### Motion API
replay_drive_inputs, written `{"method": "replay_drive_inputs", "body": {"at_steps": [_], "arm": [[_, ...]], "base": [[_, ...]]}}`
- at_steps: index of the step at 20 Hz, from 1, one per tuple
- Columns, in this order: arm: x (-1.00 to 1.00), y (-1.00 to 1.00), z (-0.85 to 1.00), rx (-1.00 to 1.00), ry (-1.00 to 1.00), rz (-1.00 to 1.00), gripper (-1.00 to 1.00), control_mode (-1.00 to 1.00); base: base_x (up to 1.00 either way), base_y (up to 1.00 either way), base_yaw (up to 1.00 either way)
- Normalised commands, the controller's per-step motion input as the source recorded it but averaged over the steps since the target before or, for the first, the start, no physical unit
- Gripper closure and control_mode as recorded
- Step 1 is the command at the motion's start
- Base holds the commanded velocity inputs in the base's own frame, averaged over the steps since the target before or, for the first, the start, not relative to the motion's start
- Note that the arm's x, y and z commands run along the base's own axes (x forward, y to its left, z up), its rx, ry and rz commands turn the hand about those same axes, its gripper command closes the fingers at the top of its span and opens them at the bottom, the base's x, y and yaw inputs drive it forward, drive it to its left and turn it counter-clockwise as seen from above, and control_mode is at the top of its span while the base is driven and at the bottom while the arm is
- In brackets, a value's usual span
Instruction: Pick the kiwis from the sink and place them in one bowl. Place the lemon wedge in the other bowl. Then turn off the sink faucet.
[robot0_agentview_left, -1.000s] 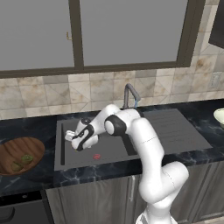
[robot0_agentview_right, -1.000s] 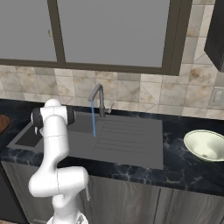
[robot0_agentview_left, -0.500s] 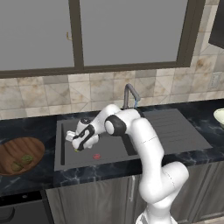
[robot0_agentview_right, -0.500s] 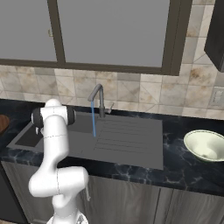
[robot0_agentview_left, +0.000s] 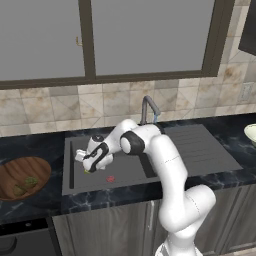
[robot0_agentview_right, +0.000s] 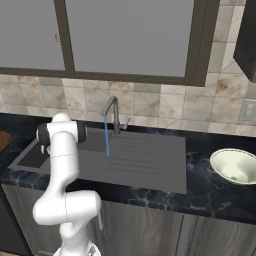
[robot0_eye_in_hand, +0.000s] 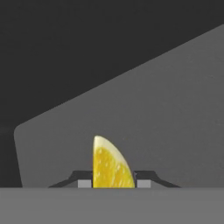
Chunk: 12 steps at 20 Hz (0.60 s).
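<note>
Closes on the lemon wedge in the sink: gripper wide open a second ago, now drawn in with a finger pressed against each side of the yellow slice. Barely shifts otherwise, hand low over the left part of the basin as before, just left of the small red thing on the floor.
</note>
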Motion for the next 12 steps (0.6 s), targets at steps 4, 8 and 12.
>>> {"method": "replay_drive_inputs", "body": {"at_steps": [4, 8, 12], "arm": [[-0.24, -0.13, 0.43, 0.01, 0.00, 0.00, 1.00, -1.00], [-0.27, -0.23, 0.64, 0.01, 0.00, 0.00, 1.00, -1.00], [-0.28, -0.24, 0.75, 0.00, 0.00, 0.00, 1.00, -1.00]], "base": [[0.00, 0.00, 0.00], [0.00, 0.00, 0.00], [0.00, 0.00, 0.00]]}}
